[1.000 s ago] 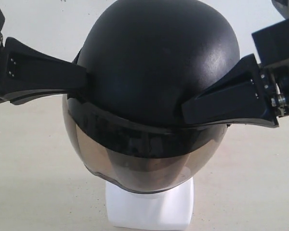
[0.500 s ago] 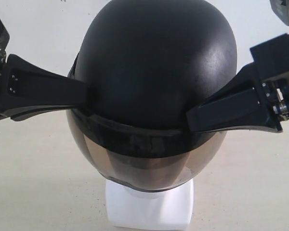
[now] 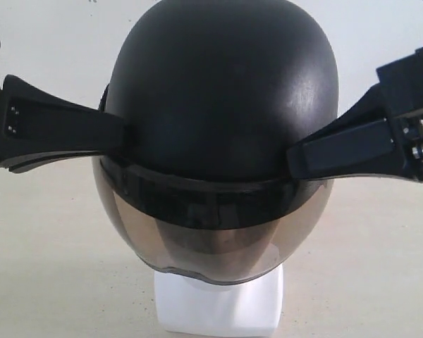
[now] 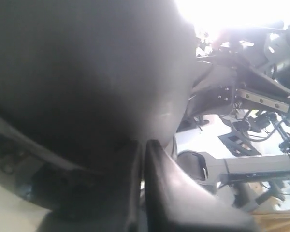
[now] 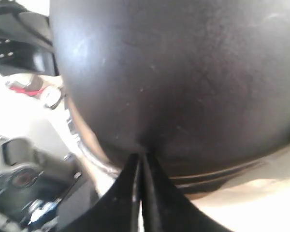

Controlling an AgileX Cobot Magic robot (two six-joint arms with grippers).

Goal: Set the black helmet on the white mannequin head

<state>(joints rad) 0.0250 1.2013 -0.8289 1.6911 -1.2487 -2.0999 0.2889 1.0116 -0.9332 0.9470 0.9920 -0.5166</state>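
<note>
Black helmet (image 3: 225, 91): matte dome, smoky curved visor (image 3: 197, 243); white mannequin head (image 3: 218, 306) beneath.

The black helmet (image 5: 183, 72) fills most of the view, its matte shell very close; the right gripper (image 5: 141, 159) has both fingers pressed together, tips touching the shell; blurred machinery (image 5: 24, 164) shows beside it.
</note>
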